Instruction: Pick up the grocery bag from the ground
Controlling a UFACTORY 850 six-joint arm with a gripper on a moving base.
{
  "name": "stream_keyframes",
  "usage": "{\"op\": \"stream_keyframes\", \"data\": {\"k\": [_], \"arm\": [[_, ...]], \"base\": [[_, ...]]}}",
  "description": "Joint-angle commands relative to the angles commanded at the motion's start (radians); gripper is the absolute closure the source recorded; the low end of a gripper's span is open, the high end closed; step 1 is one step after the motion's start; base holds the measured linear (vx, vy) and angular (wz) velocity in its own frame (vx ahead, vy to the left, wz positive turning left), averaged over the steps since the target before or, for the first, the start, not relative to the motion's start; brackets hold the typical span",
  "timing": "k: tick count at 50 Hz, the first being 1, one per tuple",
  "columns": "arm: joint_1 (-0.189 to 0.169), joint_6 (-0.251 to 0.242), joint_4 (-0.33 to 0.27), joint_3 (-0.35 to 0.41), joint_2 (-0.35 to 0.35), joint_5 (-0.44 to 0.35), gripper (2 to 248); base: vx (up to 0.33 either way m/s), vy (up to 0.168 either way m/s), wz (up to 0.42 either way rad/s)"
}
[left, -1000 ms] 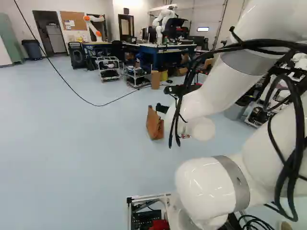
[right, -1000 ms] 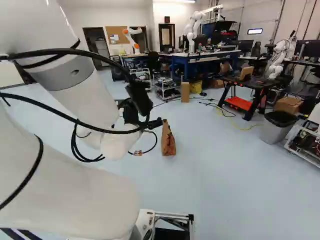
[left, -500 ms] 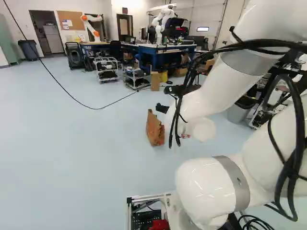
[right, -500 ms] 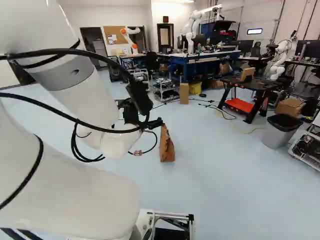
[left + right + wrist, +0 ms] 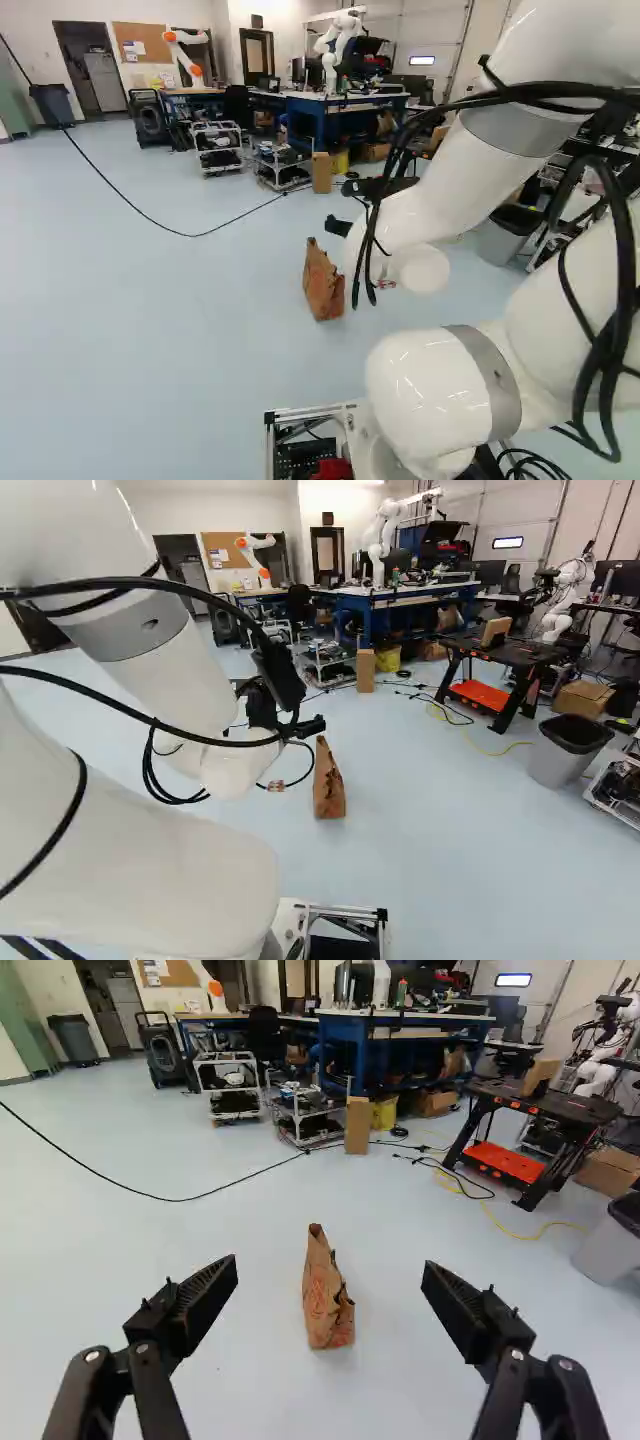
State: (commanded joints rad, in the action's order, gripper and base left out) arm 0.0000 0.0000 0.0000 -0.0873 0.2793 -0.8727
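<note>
The fingers of the gripper (image 5: 306, 726) are set wide apart. The brown paper bag (image 5: 325, 1305) is positioned upright on the floor (image 5: 100, 1250), ahead of them at twelve o'clock. Beyond it, a black table (image 5: 578, 1107) is located at one o'clock.

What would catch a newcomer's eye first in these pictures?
The big white arm, filling the right of the left base view. Then the brown paper bag, standing on the floor ahead of the open gripper. Farther off, an orange shelf, at the right of the right base view.
</note>
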Motion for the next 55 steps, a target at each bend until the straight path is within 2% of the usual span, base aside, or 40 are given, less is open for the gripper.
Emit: {"op": "stream_keyframes", "data": {"k": [55], "arm": [[0.0,0.0,0.0,0.0,0.0,0.0,3]], "base": [[0.205,-0.015,-0.012]]}}
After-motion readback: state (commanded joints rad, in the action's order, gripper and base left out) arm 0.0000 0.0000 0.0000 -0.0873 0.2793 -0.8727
